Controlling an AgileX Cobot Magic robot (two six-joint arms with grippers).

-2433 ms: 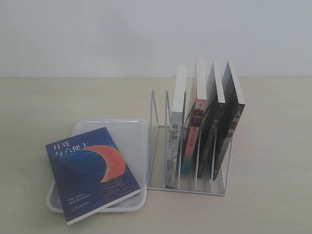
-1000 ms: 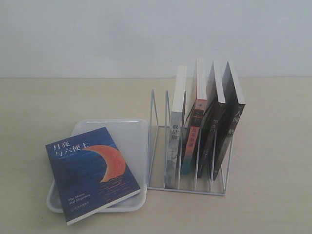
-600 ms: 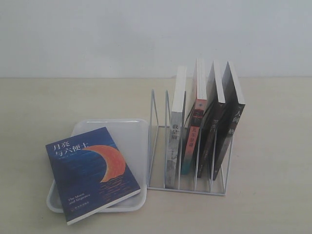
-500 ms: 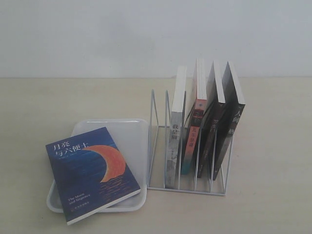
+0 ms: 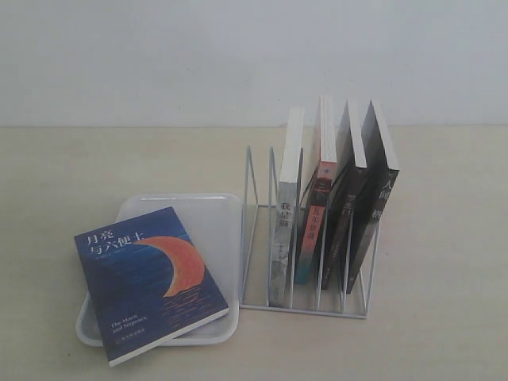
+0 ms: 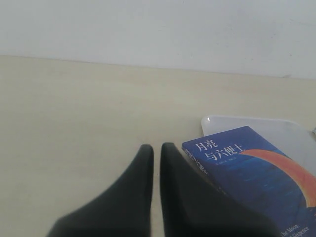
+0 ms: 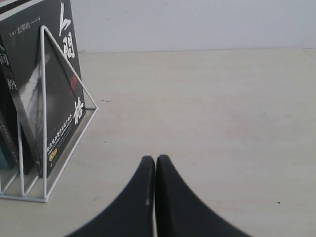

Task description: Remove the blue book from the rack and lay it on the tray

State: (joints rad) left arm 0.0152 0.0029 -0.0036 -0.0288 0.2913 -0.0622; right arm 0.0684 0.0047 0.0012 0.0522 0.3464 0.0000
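Still lying flat on the tray (image 5: 216, 216), unmoved, beside the rack (image 5: 255, 208): the blue book (image 5: 151, 282). Pressed together, empty: left pincer (image 6: 156, 148), right pincer (image 7: 155, 159).

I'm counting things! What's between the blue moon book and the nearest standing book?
In the exterior view, going from the blue book: bare tray, then the rack's empty end slot, then the white-spined book.

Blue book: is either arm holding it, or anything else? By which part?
Nothing is held. Left gripper and right gripper both have jaws shut on empty air; the blue book lies on the tray, clear of both.
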